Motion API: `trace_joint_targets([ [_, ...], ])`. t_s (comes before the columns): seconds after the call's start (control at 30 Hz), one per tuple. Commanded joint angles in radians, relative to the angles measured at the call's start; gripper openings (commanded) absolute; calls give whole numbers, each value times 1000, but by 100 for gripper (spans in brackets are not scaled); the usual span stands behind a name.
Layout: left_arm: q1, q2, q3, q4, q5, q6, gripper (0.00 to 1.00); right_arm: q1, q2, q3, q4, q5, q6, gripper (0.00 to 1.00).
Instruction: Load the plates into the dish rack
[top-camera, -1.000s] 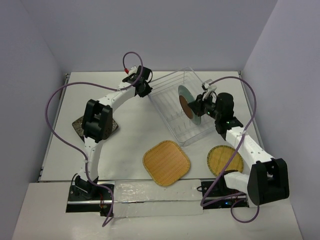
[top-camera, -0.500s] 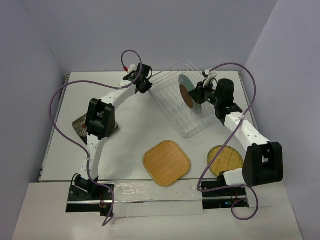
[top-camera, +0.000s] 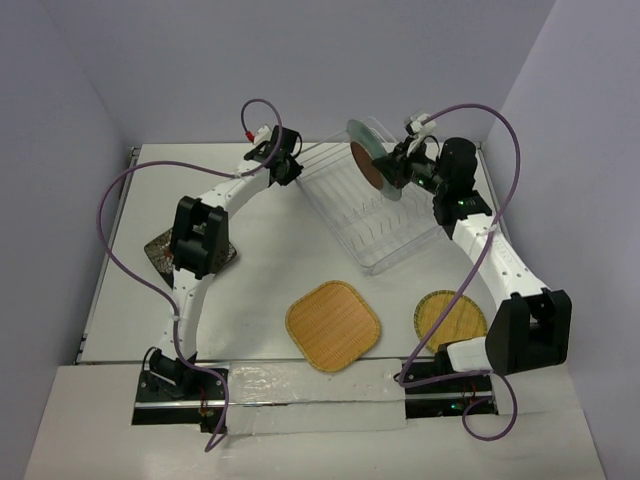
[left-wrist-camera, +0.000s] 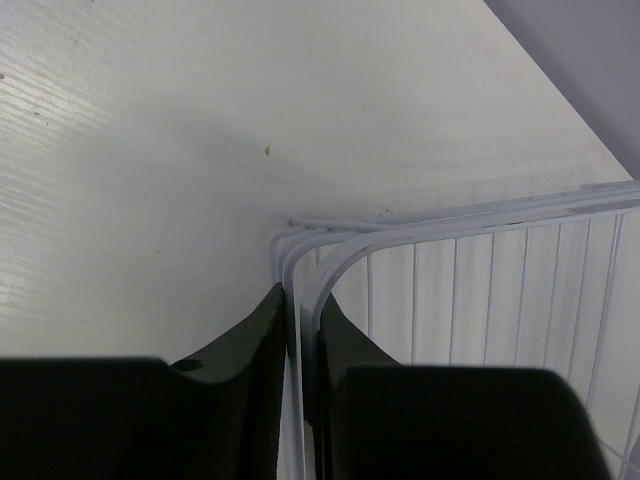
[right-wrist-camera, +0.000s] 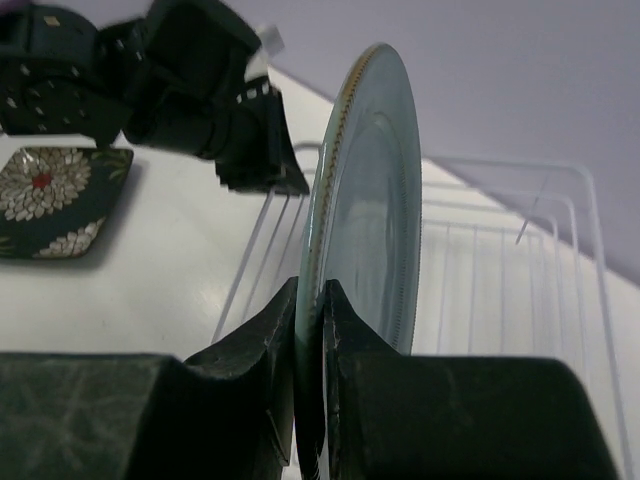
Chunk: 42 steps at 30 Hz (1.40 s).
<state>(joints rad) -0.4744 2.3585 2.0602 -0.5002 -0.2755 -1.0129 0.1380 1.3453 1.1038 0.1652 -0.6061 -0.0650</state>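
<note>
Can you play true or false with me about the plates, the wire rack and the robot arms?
1. The right arm's jaws pinch the grey-blue plate, held up on its edge. True.
2. The black plate stands in the dish rack. False: it lies flat on the table.
3. The left arm's jaws clamp a corner of the dish rack's wire rim. True.
4. The two tan woven plates are stacked. False: the rounded square plate and the round plate lie apart on the table.
</note>
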Motion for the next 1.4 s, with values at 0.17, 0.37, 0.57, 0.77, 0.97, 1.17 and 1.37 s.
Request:
trace_joint_targets([
  [0.17,28,-10,61,135,27,28,0,-18,18,-75,174,-14,58,0],
  [0.37,30,-15,51,141,33,31,0,-24,56,-112,210,-19,124,0],
  [0.57,30,-31,30,146,44,46,11,-30,96,-141,213,7,142,0],
  [0.77,28,-66,6,153,54,66,23,-30,103,-190,197,92,132,3],
  [0.97,28,-80,1,152,56,73,22,-32,44,-262,152,88,-36,1],
  [1.17,28,-78,-2,138,49,71,14,-39,-9,-276,68,13,-177,2],
  [1.37,28,-80,-2,138,47,73,10,-91,-15,-269,84,52,-51,12],
])
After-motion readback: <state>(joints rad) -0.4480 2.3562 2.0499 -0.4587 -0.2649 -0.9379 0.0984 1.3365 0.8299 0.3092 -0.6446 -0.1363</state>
